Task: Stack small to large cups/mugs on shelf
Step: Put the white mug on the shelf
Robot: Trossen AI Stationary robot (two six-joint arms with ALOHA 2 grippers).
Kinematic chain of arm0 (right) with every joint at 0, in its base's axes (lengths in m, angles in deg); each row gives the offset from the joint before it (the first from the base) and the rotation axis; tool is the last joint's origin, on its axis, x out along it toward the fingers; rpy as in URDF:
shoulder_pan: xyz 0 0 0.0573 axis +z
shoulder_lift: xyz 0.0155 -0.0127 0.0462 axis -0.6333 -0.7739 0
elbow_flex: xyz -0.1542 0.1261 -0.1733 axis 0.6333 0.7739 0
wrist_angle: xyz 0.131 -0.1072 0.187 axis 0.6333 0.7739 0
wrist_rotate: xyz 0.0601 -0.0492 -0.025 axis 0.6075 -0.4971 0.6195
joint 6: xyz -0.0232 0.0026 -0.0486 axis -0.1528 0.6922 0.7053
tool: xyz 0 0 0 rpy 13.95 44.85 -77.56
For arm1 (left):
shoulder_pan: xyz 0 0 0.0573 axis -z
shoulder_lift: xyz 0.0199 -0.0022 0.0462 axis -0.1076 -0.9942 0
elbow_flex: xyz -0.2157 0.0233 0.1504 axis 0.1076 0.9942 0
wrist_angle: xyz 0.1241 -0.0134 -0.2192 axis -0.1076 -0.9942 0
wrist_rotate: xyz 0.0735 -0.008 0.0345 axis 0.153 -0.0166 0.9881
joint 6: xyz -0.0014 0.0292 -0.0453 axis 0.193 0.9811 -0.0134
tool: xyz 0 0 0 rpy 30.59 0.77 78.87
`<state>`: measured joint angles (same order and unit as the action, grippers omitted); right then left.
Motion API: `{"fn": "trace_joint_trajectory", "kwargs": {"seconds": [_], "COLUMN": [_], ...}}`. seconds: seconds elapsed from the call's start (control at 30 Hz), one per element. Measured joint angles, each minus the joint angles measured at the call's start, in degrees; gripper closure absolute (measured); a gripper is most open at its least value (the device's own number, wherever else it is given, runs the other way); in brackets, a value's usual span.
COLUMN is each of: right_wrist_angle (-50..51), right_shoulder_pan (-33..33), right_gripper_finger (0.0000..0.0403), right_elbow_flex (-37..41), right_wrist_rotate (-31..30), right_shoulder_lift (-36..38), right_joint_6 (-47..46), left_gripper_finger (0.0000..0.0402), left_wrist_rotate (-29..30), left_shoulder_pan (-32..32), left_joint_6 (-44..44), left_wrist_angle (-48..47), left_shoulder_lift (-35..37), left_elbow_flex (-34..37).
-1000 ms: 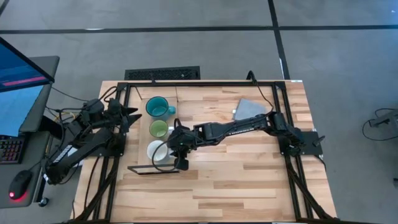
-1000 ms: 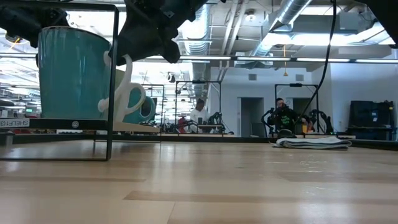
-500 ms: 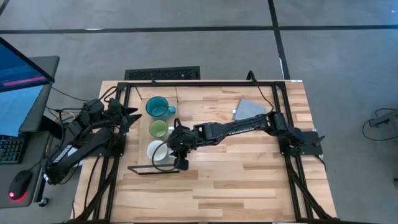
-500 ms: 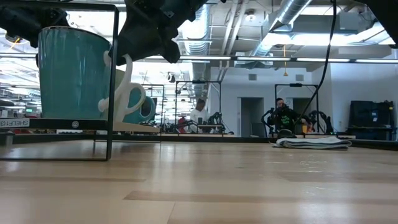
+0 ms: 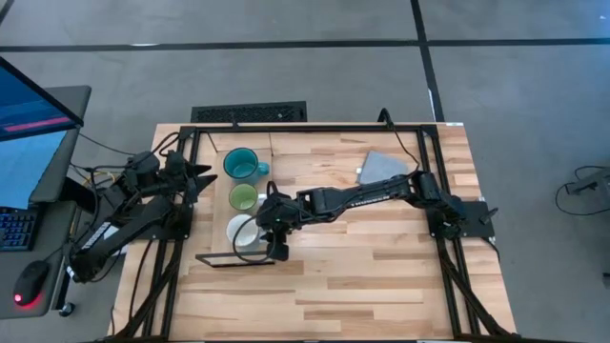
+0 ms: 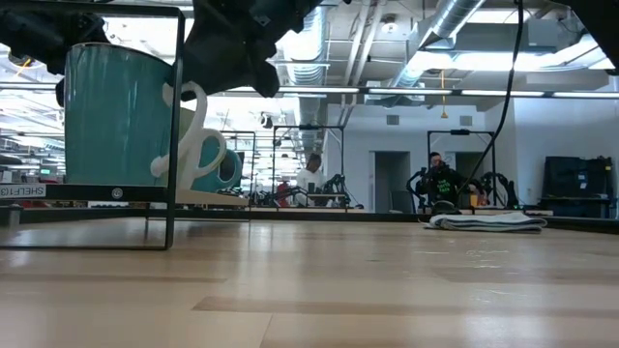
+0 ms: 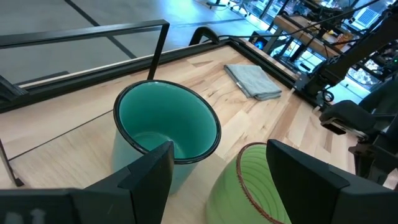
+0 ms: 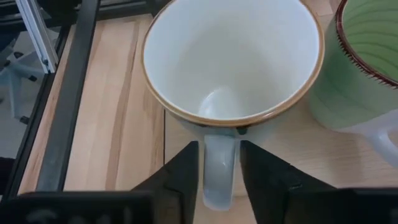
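Left gripper (image 5: 197, 174): left of frame, beside the shelf (image 5: 221, 191), fingers spread, holding nothing. Teal mug (image 5: 240, 164), green mug (image 5: 243, 197), white mug (image 5: 240, 232): a column on the shelf, left of centre, upright. Right gripper (image 8: 217, 169): opened slightly around the white mug's handle (image 8: 219, 168); fingertips in full view. Grey cloth (image 5: 378, 164), upper right, partly hidden under the right arm.

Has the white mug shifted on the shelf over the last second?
Barely. In the low view the white mug's handle sits slightly nearer the shelf's black post; from above, no shift shows.
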<state>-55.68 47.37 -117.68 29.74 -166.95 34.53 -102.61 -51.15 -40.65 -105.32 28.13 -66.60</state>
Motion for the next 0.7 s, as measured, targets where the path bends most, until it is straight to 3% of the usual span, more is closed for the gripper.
{"fn": "trace_joint_trajectory", "kwargs": {"seconds": [0.33, 0.7], "right_wrist_angle": [-0.79, -2.61], "right_shoulder_pan": [-0.42, -0.46], "right_gripper_finger": [0.02, 0.0186], "right_elbow_flex": [0.0, 0.02], "right_wrist_rotate": [-0.02, 0.23], "right_shoulder_lift": [0.0, 0.0], "right_joint_6": [0.0, 0.07], "left_gripper_finger": [0.0154, 0.0154], "left_wrist_rotate": [-0.01, -0.01], "left_shoulder_pan": [0.02, 0.02], "left_joint_6": [0.0, 0.0], "left_wrist_angle": [0.0, 0.0], "left_shoulder_lift": [0.0, 0.01], "left_elbow_flex": [0.01, 0.01]}}
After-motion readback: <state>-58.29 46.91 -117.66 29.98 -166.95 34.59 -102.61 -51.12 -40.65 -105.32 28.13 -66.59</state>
